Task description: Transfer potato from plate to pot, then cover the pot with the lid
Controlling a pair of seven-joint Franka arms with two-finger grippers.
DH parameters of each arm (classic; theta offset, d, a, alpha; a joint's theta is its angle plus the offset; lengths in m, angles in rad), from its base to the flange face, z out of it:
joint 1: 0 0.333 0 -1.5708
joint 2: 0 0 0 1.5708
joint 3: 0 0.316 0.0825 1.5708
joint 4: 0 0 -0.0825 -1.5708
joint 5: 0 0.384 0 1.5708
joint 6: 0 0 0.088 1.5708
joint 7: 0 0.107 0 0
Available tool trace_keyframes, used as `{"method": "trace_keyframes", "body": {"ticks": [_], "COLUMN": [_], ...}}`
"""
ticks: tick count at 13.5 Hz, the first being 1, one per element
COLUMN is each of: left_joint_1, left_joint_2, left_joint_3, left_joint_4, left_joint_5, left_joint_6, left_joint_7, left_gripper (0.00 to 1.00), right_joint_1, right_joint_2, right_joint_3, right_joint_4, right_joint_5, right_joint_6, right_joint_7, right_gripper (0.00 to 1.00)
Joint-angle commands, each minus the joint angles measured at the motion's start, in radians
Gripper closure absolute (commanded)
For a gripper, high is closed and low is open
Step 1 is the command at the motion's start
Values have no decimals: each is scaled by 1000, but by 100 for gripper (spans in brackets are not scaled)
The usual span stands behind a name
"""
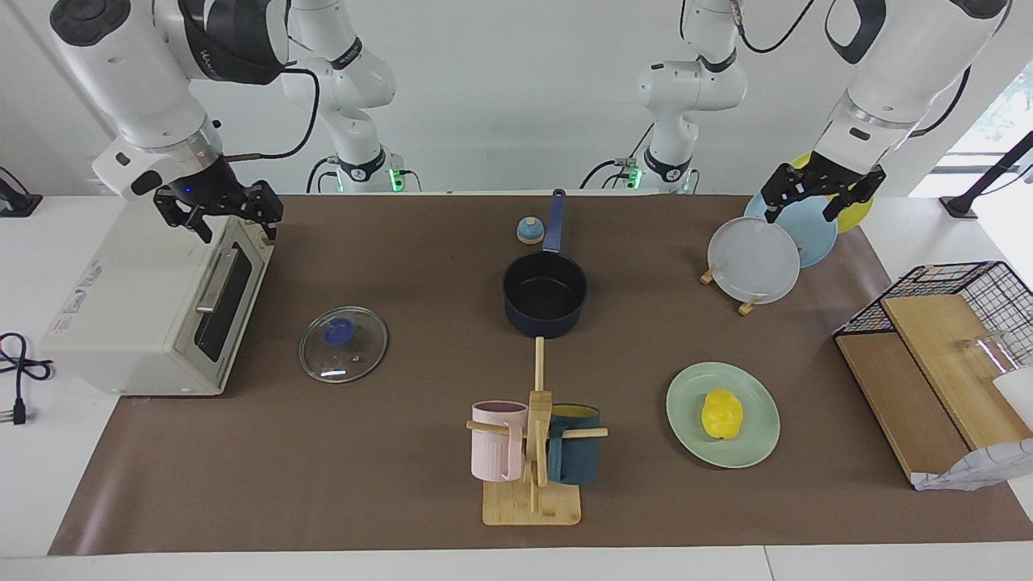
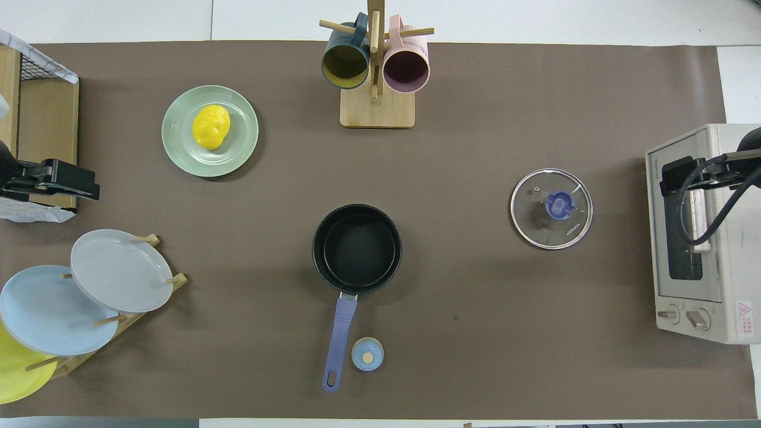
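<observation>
Yellow lumpy potato (image 1: 721,414) on mint-green plate (image 1: 759,450).

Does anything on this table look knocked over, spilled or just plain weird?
Nothing stands out. The potato sits on the plate, the pot stands upright and empty, and the lid lies flat on the mat, knob up, beside the toaster oven. Both mugs hang on their rack.

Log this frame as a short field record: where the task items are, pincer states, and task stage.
potato: on the plate, toward the left arm's end
pot: mid-table, empty, uncovered
lid: flat on the mat, toward the right arm's end
left pincer: open, raised near the plate rack, holding nothing
right pincer: open, above the toaster oven, holding nothing
stage: not begun
</observation>
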Motion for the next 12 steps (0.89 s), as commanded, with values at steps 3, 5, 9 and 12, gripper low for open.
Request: {"method": "trace_keyframes", "body": {"ticks": [3, 5, 9, 12], "left_joint_1": [11, 9, 9, 9], "left_joint_2": [-13, -14, -13, 54], "left_joint_3": [-6, -6, -6, -6], "left_joint_4": [-18, -23, -32, -6], "left_joint_5": [-13, -13, -31, -41], "left_joint_6": [12, 18, 76, 98], "left_joint_7": [22, 24, 21, 24], "left_gripper": [0, 0, 0, 0], "right_joint_1": [-21, -21, -20, -20], "right_joint_2": [-17, -17, -17, -17], "right_joint_3": [13, 13, 13, 13], "right_joint_4": [-16, -16, -16, -16], "right_joint_5": [21, 21, 21, 21], "right_joint_6": [-8, -8, -9, -17], "right_joint_7": [7, 10, 10, 8], "right_gripper": [0, 0, 0, 0]}}
